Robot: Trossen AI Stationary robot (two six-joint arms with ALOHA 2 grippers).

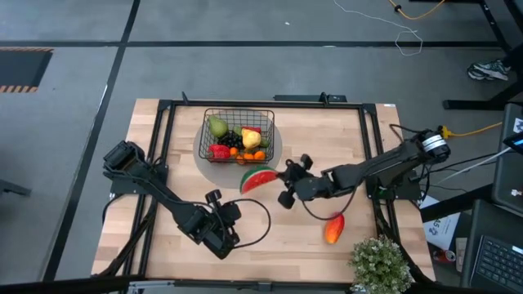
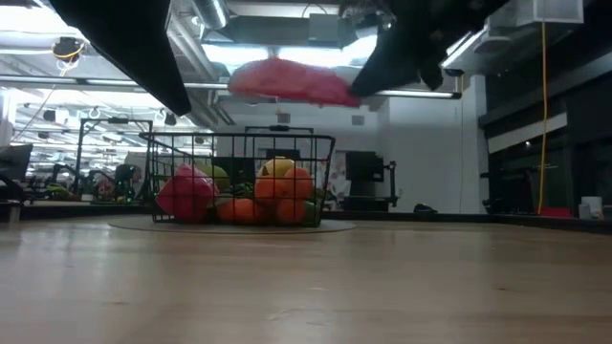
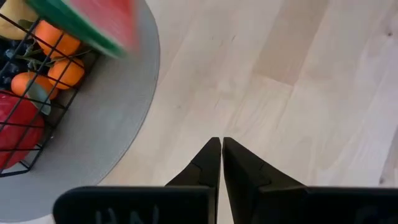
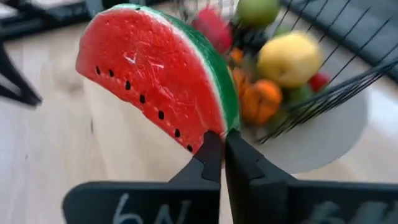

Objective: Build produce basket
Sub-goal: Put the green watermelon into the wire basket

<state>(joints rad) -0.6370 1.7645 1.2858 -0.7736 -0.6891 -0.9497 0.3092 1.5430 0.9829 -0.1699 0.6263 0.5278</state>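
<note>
- Red watermelon slice (image 1: 258, 178) is airborne just beside the basket (image 1: 238, 135) in the high view, pinched by the right gripper (image 1: 285, 183); arm stretched across the table. Mango (image 1: 333, 229) lies well apart. Left gripper (image 1: 221, 214) waits near the front.
- Low view: slice (image 2: 290, 82) hangs above the basket (image 2: 244, 180) rim; next comes carry-over and release.
- Left wrist: fingers (image 3: 205, 168) closed on nothing.
- Right wrist: fingers (image 4: 211, 155) clamp the slice's (image 4: 155, 68) edge.

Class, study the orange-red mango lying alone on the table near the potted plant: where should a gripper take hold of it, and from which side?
Grip the mango across its narrow middle, coming straight down from above. It lies flat on the bare table, long axis roughly front to back, with room either side for the fingers. The plant crowds its near end, so probably avoid a low approach from there.
</note>
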